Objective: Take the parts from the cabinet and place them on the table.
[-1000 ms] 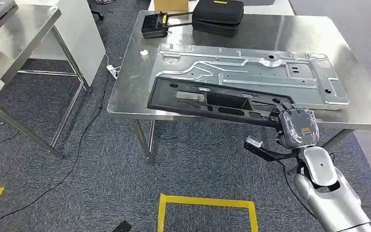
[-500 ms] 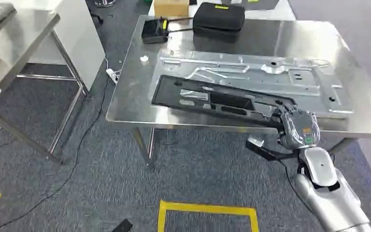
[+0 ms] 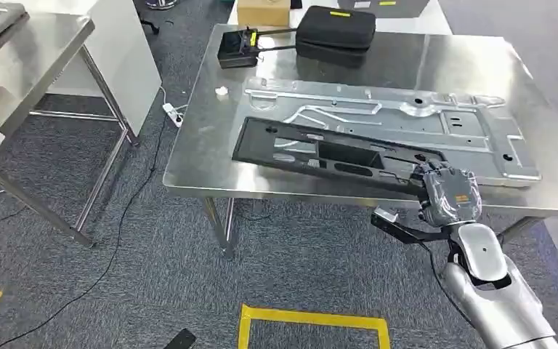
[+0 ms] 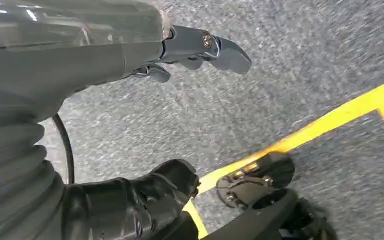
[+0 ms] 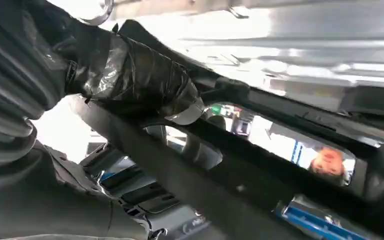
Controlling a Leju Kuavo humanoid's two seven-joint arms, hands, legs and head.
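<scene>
Right hand gripping the near right end of the long black plastic frame part, fingers wrapped around its edge. Held up in the air above the steel table's front edge, stretched leftward from the hand, partly overlapping the stamped silver metal panel behind it. Left hand hanging over grey carpet, fingers apart, holding nothing.
</scene>
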